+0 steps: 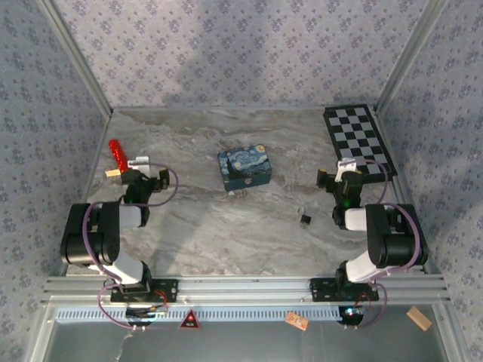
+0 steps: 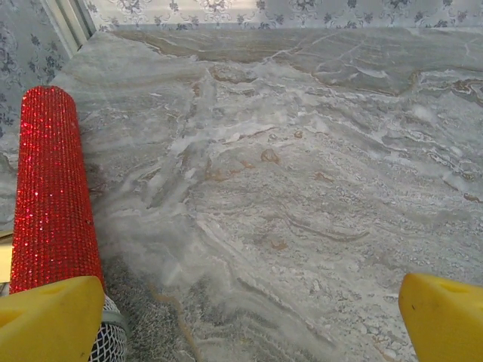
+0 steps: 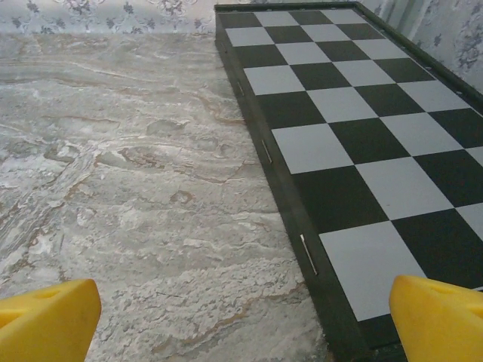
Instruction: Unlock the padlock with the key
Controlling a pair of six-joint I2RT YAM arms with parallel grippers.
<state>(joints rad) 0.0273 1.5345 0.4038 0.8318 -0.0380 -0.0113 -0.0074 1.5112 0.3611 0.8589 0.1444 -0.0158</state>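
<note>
Grey marbled table (image 1: 226, 241). Small dark padlock (image 1: 306, 219), detail unclear, lies right of centre toward the near edge. Left gripper (image 2: 245, 317) wide, empty, beside red glitter cylinder (image 2: 53, 188). Right gripper (image 3: 241, 320) wide, empty, beside chessboard (image 3: 339, 151).

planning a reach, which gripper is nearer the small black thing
The right gripper: the small black thing lies beside its arm, while the left gripper is across the table by the red tube.
</note>
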